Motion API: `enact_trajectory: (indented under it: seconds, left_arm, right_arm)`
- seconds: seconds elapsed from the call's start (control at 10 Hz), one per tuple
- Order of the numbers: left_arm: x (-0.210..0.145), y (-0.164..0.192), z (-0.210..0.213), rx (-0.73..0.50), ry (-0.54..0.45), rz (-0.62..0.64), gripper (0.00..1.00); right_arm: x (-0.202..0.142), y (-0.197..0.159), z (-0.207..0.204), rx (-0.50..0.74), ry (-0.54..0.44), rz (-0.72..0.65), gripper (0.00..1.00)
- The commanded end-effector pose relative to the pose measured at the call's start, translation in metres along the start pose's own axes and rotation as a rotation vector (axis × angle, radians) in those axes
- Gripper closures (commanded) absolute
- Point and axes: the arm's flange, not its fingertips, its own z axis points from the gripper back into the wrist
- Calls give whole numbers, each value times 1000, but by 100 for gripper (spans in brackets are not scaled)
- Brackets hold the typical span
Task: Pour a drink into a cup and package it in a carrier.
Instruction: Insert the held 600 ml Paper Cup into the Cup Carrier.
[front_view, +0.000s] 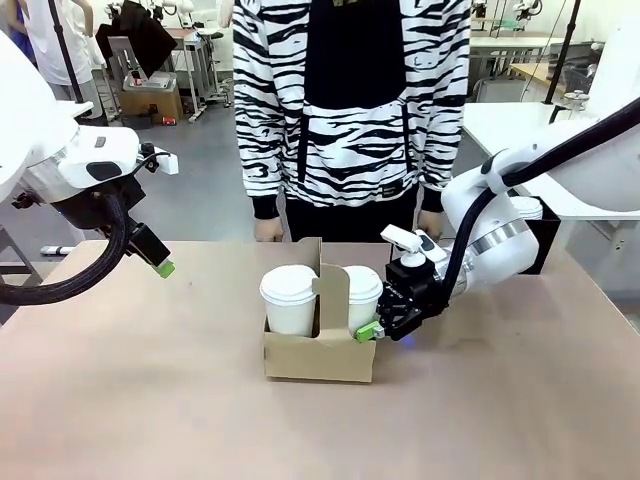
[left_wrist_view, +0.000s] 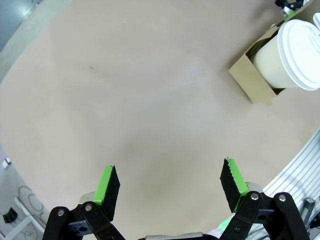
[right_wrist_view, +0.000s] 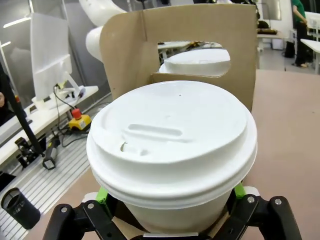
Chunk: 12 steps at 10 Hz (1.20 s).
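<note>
A brown cardboard carrier (front_view: 318, 355) stands mid-table with a lidded white cup in each slot, one left (front_view: 288, 298) and one right (front_view: 360, 292) of its handle tab. My right gripper (front_view: 378, 322) reaches in from the right and straddles the right cup. In the right wrist view that cup (right_wrist_view: 172, 145) sits between the green pads (right_wrist_view: 102, 192) with a small gap on each side, so the jaws are open. The carrier's handle tab (right_wrist_view: 200, 25) rises behind the cup. My left gripper (front_view: 160, 262) (left_wrist_view: 170, 182) hovers open over bare table, far left of the carrier (left_wrist_view: 250, 80). The drink is hidden.
A person in a black-and-white striped top stands at the far edge, with hands (front_view: 268, 230) resting just behind the carrier. The tan table (front_view: 150, 400) is bare to the left and in front.
</note>
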Motion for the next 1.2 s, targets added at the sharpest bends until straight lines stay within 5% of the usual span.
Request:
enact_trajectory:
  seconds: [0.0, 0.4, 0.7, 0.8, 1.1]
  left_arm:
    - [-1, 1, 0, 9, 2, 5, 0]
    - [-1, 1, 0, 9, 2, 5, 0]
    - [-1, 1, 0, 9, 2, 5, 0]
    - [-1, 1, 0, 9, 2, 5, 0]
    - [-1, 1, 0, 9, 2, 5, 0]
  right_arm:
    - [5, 22, 8, -51, 52, 43, 0]
    - [31, 43, 35, -146, 60, 110, 0]
    - [69, 90, 86, -351, 121, 107, 0]
    - [84, 112, 97, -438, 158, 75, 0]
    - [135, 200, 123, -819, 173, -296, 0]
